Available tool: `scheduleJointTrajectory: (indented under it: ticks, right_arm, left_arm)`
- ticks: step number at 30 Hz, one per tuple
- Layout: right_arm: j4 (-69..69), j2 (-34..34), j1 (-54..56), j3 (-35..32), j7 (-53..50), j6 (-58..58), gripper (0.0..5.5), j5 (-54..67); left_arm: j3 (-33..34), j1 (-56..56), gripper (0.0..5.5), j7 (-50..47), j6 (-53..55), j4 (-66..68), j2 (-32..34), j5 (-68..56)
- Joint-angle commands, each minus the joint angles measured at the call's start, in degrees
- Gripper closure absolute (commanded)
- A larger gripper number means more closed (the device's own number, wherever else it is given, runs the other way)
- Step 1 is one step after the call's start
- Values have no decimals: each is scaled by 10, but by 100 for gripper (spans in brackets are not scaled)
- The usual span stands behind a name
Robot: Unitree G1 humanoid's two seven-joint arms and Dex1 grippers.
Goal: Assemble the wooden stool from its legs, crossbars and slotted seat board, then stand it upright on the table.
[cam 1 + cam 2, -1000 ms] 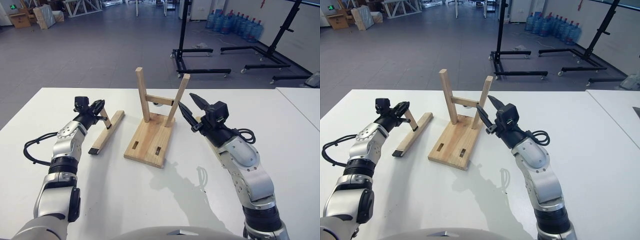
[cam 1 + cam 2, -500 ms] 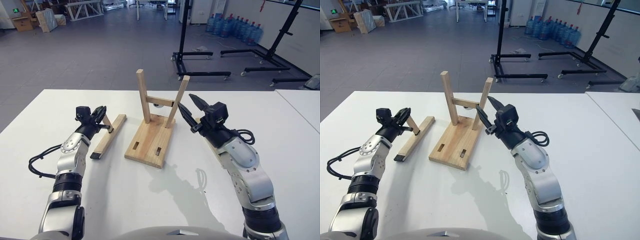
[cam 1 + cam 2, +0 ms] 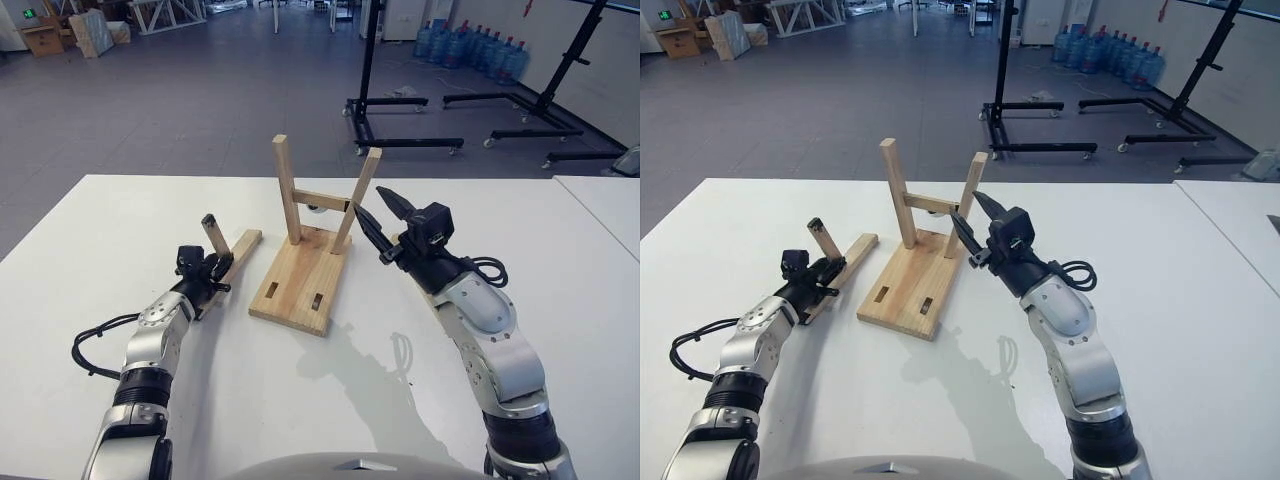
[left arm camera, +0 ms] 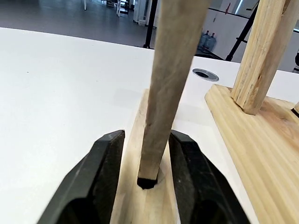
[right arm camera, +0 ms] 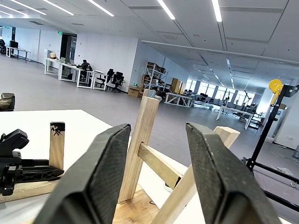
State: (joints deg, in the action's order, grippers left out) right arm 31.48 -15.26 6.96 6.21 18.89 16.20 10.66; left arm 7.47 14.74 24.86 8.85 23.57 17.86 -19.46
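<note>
My left gripper point(image 4: 147, 140), jaws narrowly parted, straddles the loose leg frame's point(image 3: 243, 248) upright post, its rail running ahead-right toward the seat board point(image 3: 290, 290); right gripper point(image 3: 370, 200) partly open, empty.

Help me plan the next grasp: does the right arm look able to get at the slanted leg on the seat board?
Likely yes. The right gripper is open right beside that leg, which stands on the seat board, and nothing lies between them.
</note>
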Motion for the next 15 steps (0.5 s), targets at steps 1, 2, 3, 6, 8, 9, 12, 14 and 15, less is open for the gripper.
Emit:
scheduleJointTrajectory:
  ticks: [1,2,3,6,8,9,12,14,15]
  right_arm:
    - [-4,3,5,4,-3,1,333,-8]
    - [-4,4,4,4,-4,1,333,-9]
    - [-4,5,3,4,-4,0,333,-10]
    - [-3,7,2,4,-6,1,333,-12]
    - [-5,8,4,5,-7,0,333,-13]
    - [-7,9,5,6,-6,-1,333,-13]
    - [-9,9,6,7,-5,-3,333,-16]
    - [-10,9,7,7,-4,-4,333,-18]
    - [-11,9,7,7,-4,-4,333,-18]
  left_arm:
    - [7,15,320,1,15,-22,4,3]
    - [10,18,308,-1,18,-30,4,0]
    - [13,21,295,-2,21,-40,4,-3]
    - [30,36,243,-13,41,-86,11,-13]
    - [45,54,215,-24,58,-120,18,-20]
    - [47,64,210,-29,67,-137,24,-20]
    - [50,94,210,-40,90,-184,30,-25]
    - [50,122,210,-48,102,-205,29,-29]
    - [50,135,210,-51,105,-211,28,-31]
